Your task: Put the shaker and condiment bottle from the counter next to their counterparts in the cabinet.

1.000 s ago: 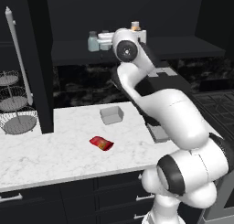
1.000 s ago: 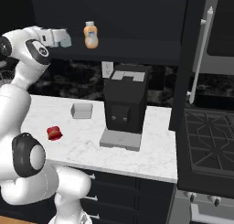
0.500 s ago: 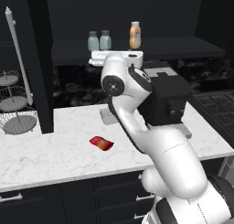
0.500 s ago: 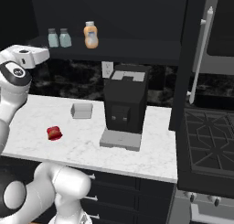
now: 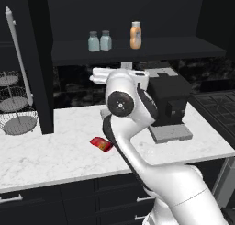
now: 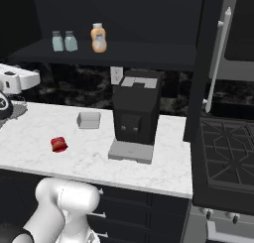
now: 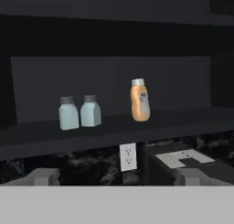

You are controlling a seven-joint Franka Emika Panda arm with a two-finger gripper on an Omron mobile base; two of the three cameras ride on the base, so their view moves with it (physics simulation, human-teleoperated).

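Note:
Two pale teal-grey shakers [image 7: 68, 113] [image 7: 90, 111] stand side by side on the dark shelf of the cabinet [image 7: 183, 120]. To their right stands the taller orange bottle [image 7: 139, 100] with a white cap. In the left base view the shakers [image 5: 93, 41] [image 5: 106, 40] and the orange bottle [image 5: 135, 35] sit above my arm [image 5: 121, 102]. The red condiment bottle [image 5: 101, 143] lies flat on the white counter [image 5: 55, 155], also seen from the right [image 6: 58, 144]. My gripper [image 7: 118, 176] is open and empty, below and in front of the shelf, facing it.
A black coffee machine [image 6: 136, 113] stands on the counter's right half, with a small grey box [image 6: 89, 120] to its left. A wire basket stand [image 5: 16, 109] is at the far left. A stove [image 6: 223, 148] adjoins the counter on the right. A wall outlet [image 7: 128, 156] sits under the shelf.
My hand has pulled back from the shelf and come down below it, leaving two shakers side by side there. The red bottle has not moved.

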